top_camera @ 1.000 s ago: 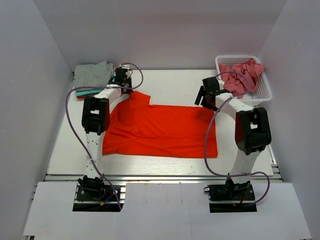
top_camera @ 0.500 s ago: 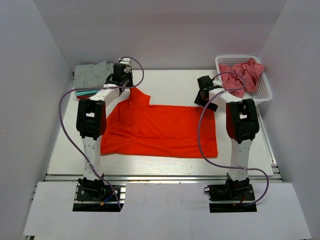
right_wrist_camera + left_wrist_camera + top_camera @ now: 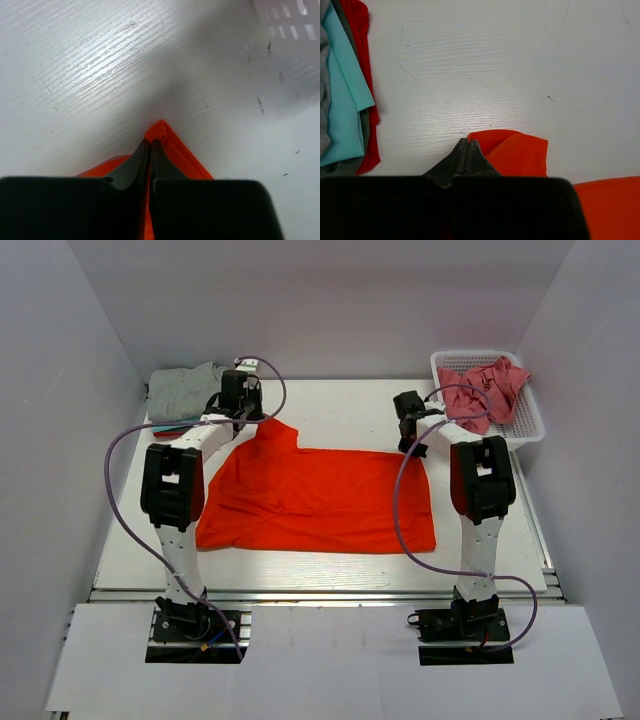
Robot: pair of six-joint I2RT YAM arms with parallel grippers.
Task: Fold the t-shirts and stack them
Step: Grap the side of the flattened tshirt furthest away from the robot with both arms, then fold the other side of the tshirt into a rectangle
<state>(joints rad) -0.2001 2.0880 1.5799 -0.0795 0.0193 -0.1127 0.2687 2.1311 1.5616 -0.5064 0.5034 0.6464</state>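
Top external view: the orange-red t-shirt (image 3: 315, 502) lies spread nearly flat in the middle of the table (image 3: 340, 400), between my two arms. Both arms reach to its far edge. The left gripper (image 3: 466, 142) is clenched at the far left corner, where a small flap of orange cloth rises beside the closed tips. I judge it to be pinching that flap, though the contact itself is hidden under the fingers. The right gripper (image 3: 151, 144) is clenched on the far right corner, and the folded point of cloth pokes out just past its tips.

At the far left of the table sits the finished pile (image 3: 180, 400). Its grey t-shirt (image 3: 185, 388) lies on top, with the teal t-shirt (image 3: 342, 100) and the red t-shirt (image 3: 362, 55) showing at its edge. The dusty pink t-shirt (image 3: 485, 388) waits crumpled in the white mesh basket (image 3: 530, 425) at the far right.

Step in hand, as I judge it: the straightening of the orange-red t-shirt, with both far corners gripped and only the left one lifted. The next move calls for pulling the cloth straight, laying it down and letting go. I should keep the cloth taut between the grippers so that the edge lands square on the table. A weak pinch on the left could let that corner slip.
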